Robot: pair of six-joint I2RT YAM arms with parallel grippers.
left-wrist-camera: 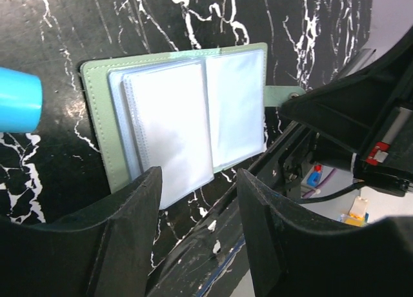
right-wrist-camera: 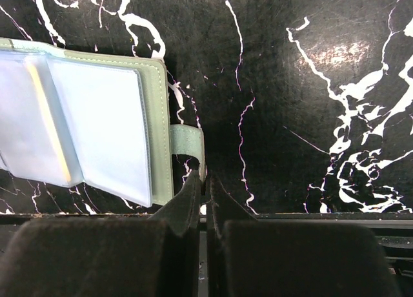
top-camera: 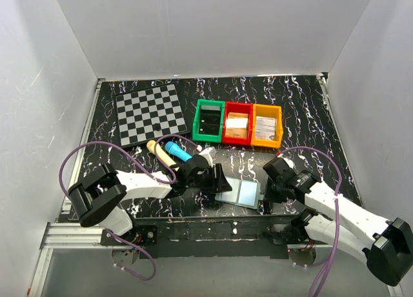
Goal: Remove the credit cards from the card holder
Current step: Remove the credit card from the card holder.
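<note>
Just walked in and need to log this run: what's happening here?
The card holder lies open on the table between the two arms. The right gripper is shut at the holder's tab, apparently pinching it. The left gripper hangs open over its clear sleeves. Nothing is visibly pulled out yet.
</note>
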